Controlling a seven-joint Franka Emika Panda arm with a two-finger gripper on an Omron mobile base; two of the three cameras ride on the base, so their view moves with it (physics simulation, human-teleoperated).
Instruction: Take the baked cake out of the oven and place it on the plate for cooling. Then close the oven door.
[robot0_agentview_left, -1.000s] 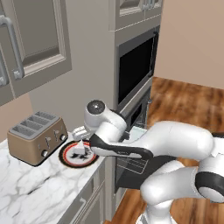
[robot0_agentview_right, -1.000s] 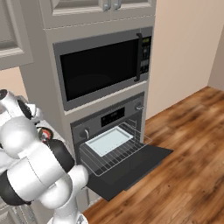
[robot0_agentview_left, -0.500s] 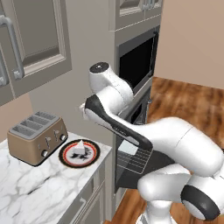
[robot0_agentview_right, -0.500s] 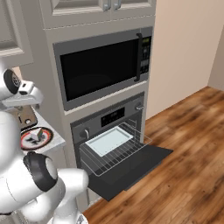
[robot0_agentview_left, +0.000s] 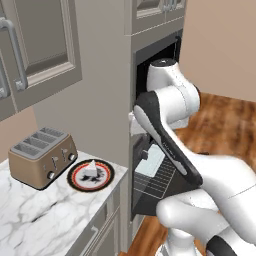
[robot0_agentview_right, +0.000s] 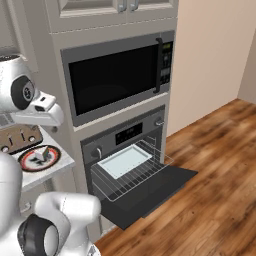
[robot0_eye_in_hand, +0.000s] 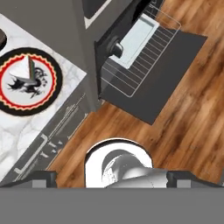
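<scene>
- The baked cake (robot0_agentview_left: 91, 168) is seen on the plate (robot0_agentview_left: 103, 178), beside the toaster (robot0_agentview_left: 39, 157) on the tabletop (robot0_agentview_left: 45, 215).
- The oven door (robot0_agentview_right: 159, 185) is left lowered, a tray (robot0_agentview_right: 125, 161) on the rack.
- The hand (robot0_eye_in_hand: 112, 180) is held wide, empty, above the floor (robot0_eye_in_hand: 183, 113).

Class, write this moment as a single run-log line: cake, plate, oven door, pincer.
cake: small white wedge-shaped cake slice on plate | plate: round red-rimmed plate on marble counter | oven door: dark grey oven door open | pincer: open, empty
</scene>
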